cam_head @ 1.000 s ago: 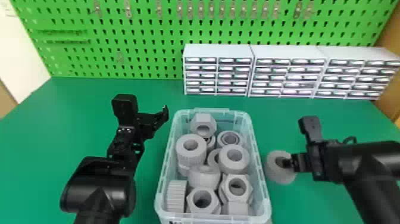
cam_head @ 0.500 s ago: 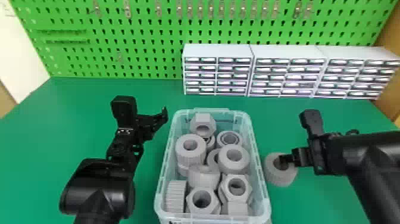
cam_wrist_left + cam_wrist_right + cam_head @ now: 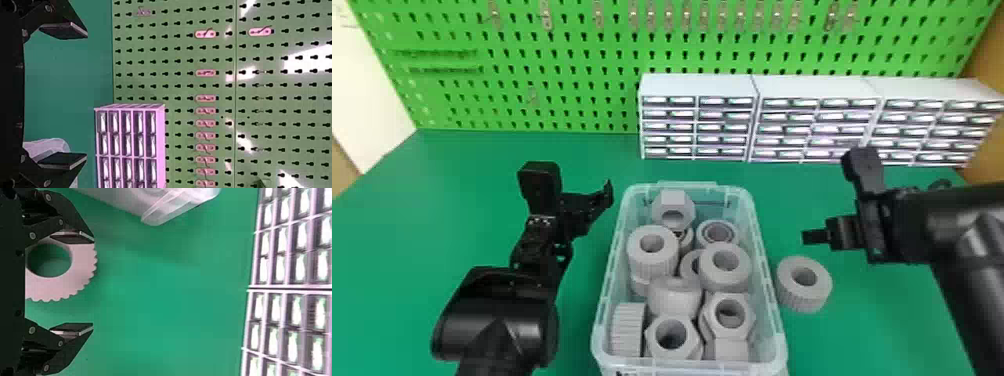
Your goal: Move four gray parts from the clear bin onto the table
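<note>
The clear bin [image 3: 770, 280] holds several gray parts, among them a ribbed ring [image 3: 652, 255] and a hex nut [image 3: 673, 336]. One gray part [image 3: 803, 285] lies on the green table, just right of the bin. Behind and above that part is my right gripper [image 3: 814, 237]; in the right wrist view the right gripper [image 3: 93, 285] stands open, with the toothed gray part [image 3: 80, 272] below its fingers. Left of the bin my left gripper [image 3: 607, 195] is parked; the left gripper [image 3: 87, 96] is open and empty in the left wrist view, beside the bin's edge [image 3: 51, 147].
White drawer cabinets [image 3: 697, 125] line the back right of the table [image 3: 572, 155]. A green pegboard [image 3: 582, 65] rises behind. The bin's walls stand between the two arms.
My right gripper has lifted and drawn back from the gray part on the table, which stays beside the bin. The left arm has kept still.
</note>
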Robot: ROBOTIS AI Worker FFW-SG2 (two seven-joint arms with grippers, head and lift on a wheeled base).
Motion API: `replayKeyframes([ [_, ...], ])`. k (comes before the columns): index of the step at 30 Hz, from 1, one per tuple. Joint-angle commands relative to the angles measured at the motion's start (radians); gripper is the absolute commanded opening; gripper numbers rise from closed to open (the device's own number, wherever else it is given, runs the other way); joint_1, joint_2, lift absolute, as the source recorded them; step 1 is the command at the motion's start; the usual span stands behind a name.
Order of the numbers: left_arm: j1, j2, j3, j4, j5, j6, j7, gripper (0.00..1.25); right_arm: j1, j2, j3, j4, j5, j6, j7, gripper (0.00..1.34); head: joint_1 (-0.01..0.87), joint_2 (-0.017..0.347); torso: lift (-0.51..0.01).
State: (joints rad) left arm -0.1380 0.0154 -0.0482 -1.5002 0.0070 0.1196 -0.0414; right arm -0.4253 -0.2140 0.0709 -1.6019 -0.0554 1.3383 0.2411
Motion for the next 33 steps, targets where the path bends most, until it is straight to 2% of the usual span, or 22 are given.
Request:
replayKeyframes([
  [1,0.0,0.0,-0.001,0.0,-0.001,0.0,0.0,1.07,-0.024,-0.01,0.015,-0.053,-0.006,0.048,0.011,0.86,0.693,0.072,-0.052],
  [9,0.0,0.001,-0.001,0.0,-0.001,0.0,0.0,1.07,-0.058,-0.019,0.036,-0.093,-0.037,0.068,0.027,0.86,0.693,0.072,-0.052],
  [23,0.0,0.0,-0.001,0.0,-0.004,0.0,0.0,1.07,-0.121,0.004,0.105,-0.089,-0.04,0.038,0.038,0.86,0.693,0.072,-0.052],
  [33,0.0,0.0,0.001,0.0,-0.004,0.0,0.0,1.07,-0.168,0.019,0.176,-0.044,-0.081,-0.001,0.06,0.86,0.693,0.072,-0.052],
])
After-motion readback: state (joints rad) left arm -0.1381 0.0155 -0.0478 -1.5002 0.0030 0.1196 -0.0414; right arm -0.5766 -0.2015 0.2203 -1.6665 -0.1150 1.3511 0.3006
